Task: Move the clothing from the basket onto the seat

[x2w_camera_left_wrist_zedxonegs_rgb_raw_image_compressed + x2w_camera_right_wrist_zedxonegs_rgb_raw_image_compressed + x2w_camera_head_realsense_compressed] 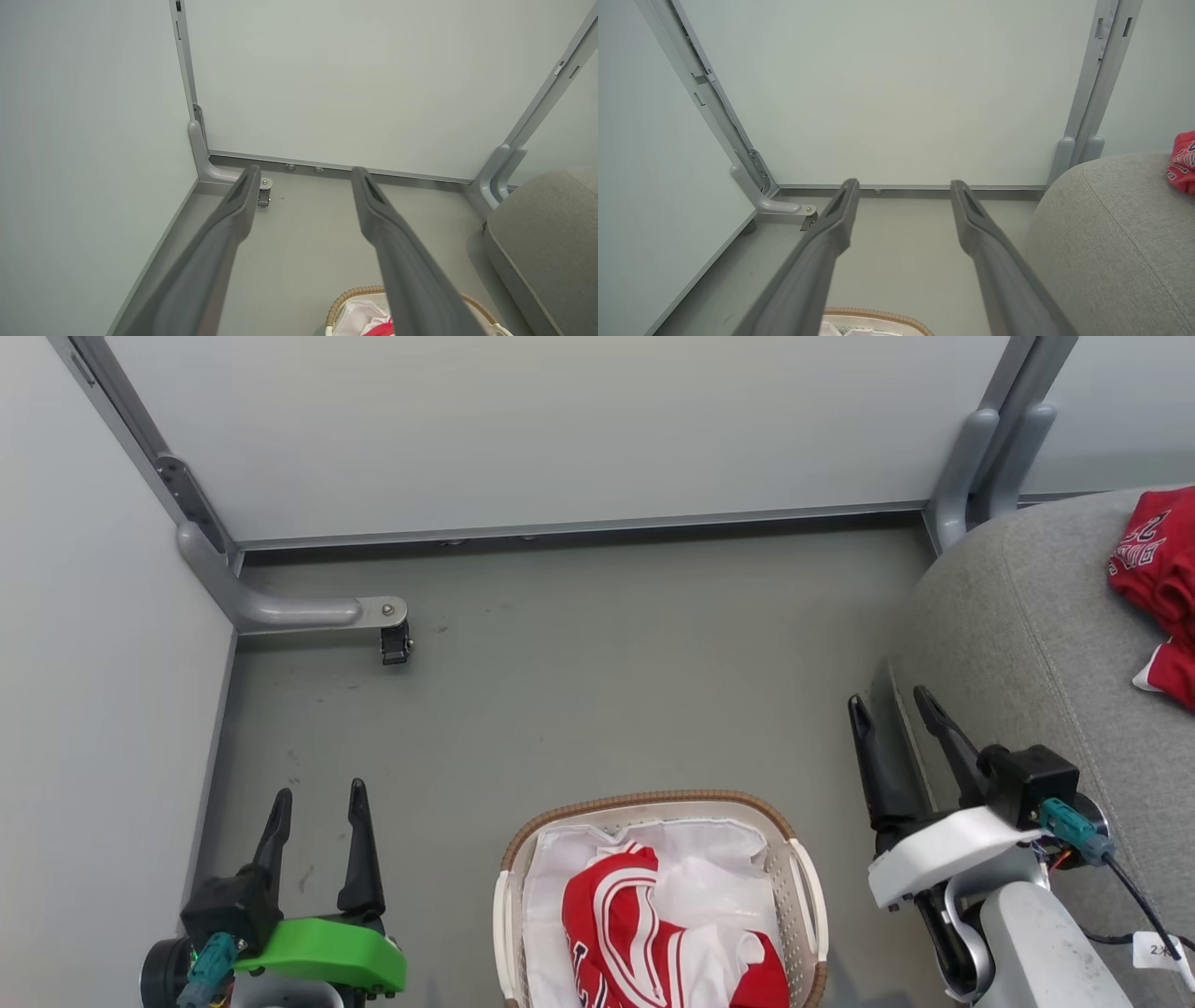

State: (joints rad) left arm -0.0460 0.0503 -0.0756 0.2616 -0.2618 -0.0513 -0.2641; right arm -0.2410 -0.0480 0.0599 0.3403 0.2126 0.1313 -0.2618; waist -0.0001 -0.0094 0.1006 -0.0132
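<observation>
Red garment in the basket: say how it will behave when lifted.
Probably floppy: the red garment lies crumpled in folds, so it should drape and hang. Likely light, being thin cloth. It may drag the loose white sheet along.

Basket [805, 896]: on floor [607, 691], front centre, between the two hands.
Clothing [625, 933]: in basket, on sheet [709, 859].
Seat [1018, 635]: right of basket, apart from it.
Jersey [1158, 560]: on seat, far right.
Left hand [317, 793]: left of basket, over floor.
Right hand [887, 695]: right of basket, beside seat edge.
Wall [560, 429]: behind all.
</observation>
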